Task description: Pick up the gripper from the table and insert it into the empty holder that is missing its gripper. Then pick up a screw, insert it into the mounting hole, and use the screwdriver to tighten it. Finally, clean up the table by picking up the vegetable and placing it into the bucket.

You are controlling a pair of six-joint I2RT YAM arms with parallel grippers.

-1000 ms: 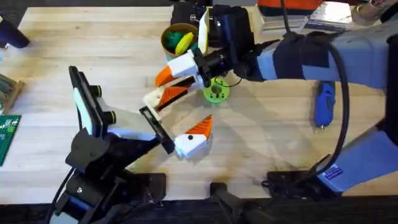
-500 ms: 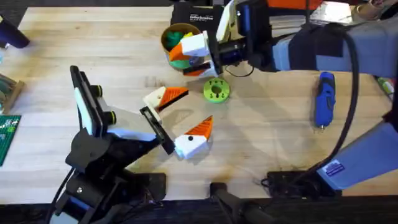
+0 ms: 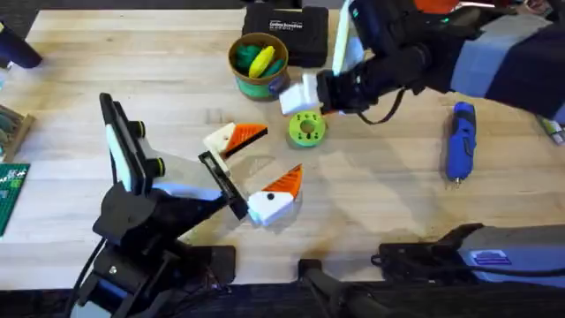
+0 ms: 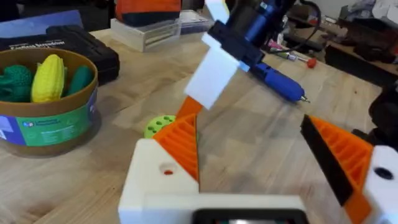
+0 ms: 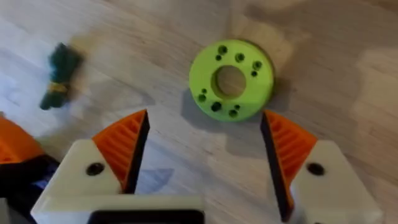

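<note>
While over the table (image 3: 79, 79), right tool (image 5: 202, 158) agape.

You've a lime-green ring disc (image 3: 306, 129) with small holes mid-counter; a black case (image 3: 284, 22) lies at the far edge; a green circuit board (image 3: 11, 190) sits far left

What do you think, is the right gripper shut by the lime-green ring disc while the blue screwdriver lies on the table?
The right gripper is open, not shut, as the right wrist view shows; it is by the lime-green ring disc, and the blue screwdriver lies on the table.
</note>
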